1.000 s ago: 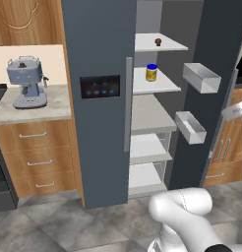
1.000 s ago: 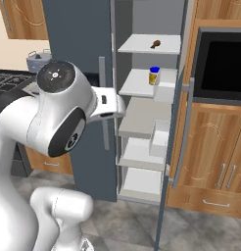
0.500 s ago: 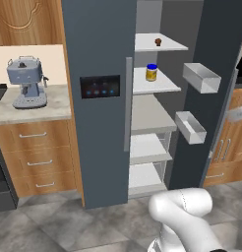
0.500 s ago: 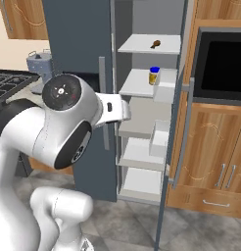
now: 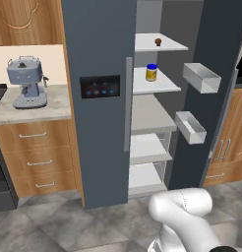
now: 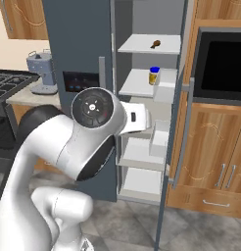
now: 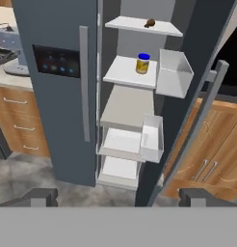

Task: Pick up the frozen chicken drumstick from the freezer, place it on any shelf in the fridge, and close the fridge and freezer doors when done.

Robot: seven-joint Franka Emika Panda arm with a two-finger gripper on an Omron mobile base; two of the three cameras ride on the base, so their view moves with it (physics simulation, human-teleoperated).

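The claw (image 7: 121, 198) stands wide open and holds nothing; its two dark finger tips (image 7: 41, 197) sit far apart at the bottom of the hand view, with floor and the bottom of the open fridge between them. It is aimed at the tall dark grey unit from well back, not yet near any part of it. The frozen chicken drumstick (image 7: 150, 22) lies on the top shelf (image 7: 125, 24) of the fridge (image 7: 127, 103), the open right half, near the middle of the board and clear of its front edge. One shelf down stands the yellow jar with a blue lid (image 7: 142, 63), well apart from the drumstick. The freezer (image 7: 58, 87), the left half, has its door shut flat, with the dark control panel (image 7: 57, 61) facing outward. The fridge door (image 7: 200, 91) is swung wide to the right, and its two pale door bins (image 7: 176, 72) project toward the shelves. Judged from this layout, the placing step is complete: the drumstick rests unsupported by the claw, which explains the open, empty jaws. The remaining step appears to be closing the fridge door. That likely calls for the arm to reach round to the door's outer face or its long handle (image 7: 195, 130) and push it leftward. The risk is modest: the drumstick sits far enough in that the bins should clear it. A coffee machine (image 5: 27, 81) on the desk (image 5: 56, 106) to the left is clear of the work.
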